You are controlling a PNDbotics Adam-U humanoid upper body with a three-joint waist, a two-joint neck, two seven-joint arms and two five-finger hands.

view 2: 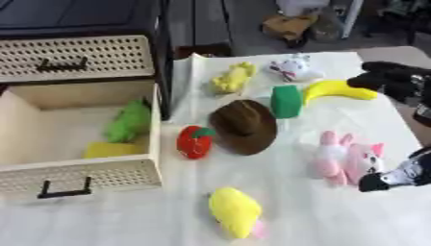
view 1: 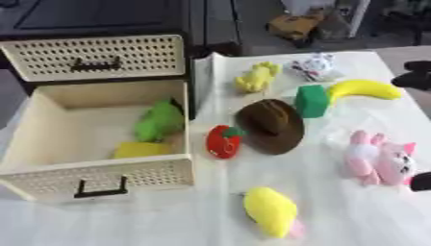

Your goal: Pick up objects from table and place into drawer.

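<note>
Your right hand [view 2: 396, 79] hovers, fingers spread open, just beside the smooth curved banana [view 2: 336, 90], which lies crosswise near the green block [view 2: 287, 101]. The perforated drawer [view 1: 101, 175] stands open.

right robot hand [view 2: 396, 79] | cropped by edge | fingers unclear

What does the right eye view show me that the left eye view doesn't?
The right eye view shows more of the black hand by the banana and the silver-black arm end beside the pink plush. Only the left shows the drawer's full front, left corner included. Both share the open drawer, brown hat and red toy.
</note>
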